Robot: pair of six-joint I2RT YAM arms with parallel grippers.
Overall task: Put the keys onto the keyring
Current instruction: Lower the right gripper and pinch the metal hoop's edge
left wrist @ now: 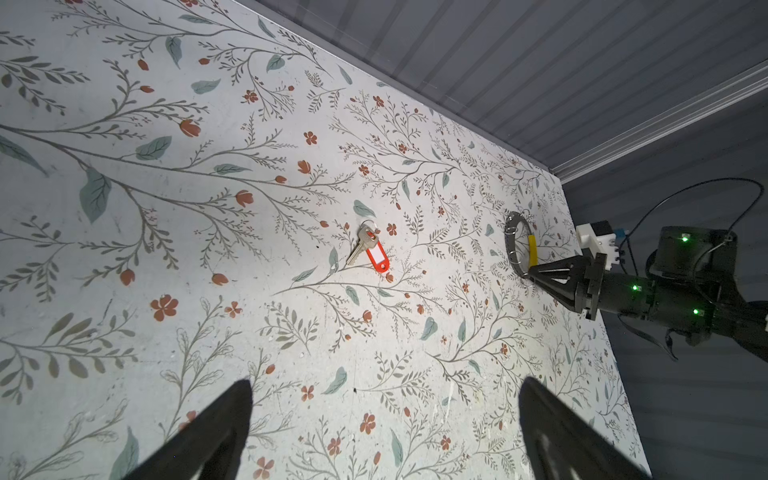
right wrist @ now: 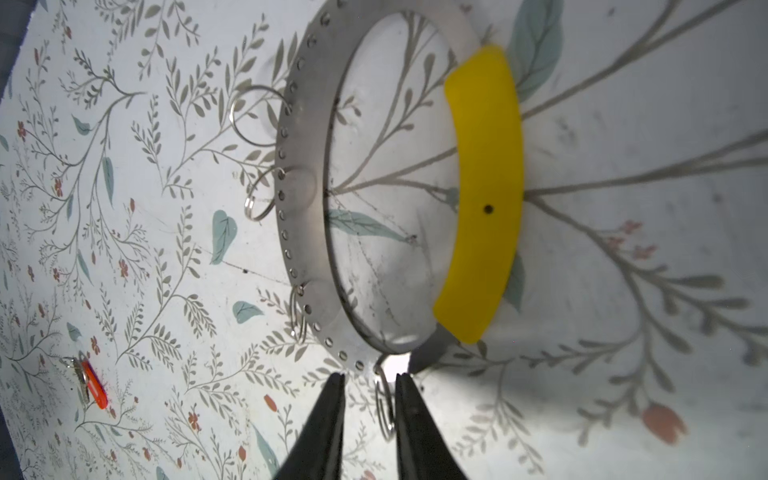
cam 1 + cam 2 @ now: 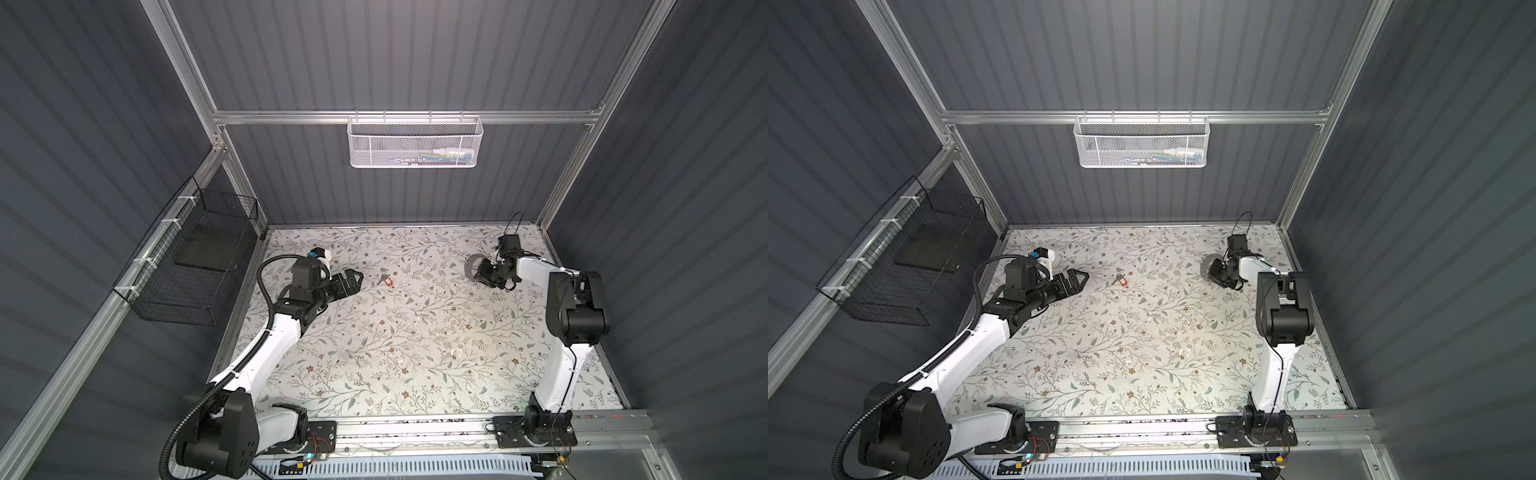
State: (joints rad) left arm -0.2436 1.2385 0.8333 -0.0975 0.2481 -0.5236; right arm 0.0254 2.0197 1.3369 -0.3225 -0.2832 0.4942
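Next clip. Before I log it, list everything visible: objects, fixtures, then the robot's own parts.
keys: one bunch, a silvery key on a red tag, flat on the table, apart from both grippers
keyring: one, a grey hoop with a yellow section, on the table, right rear
split rings: at least four, silvery, on the keyring's rim
table: one, pale floral
mesh basket: one, white, on the rear rail
wire basket: one, black, on the left wall
left gripper: black, open, facing the keys
right gripper: black, jaws narrow at the keyring's rim, grip unclear
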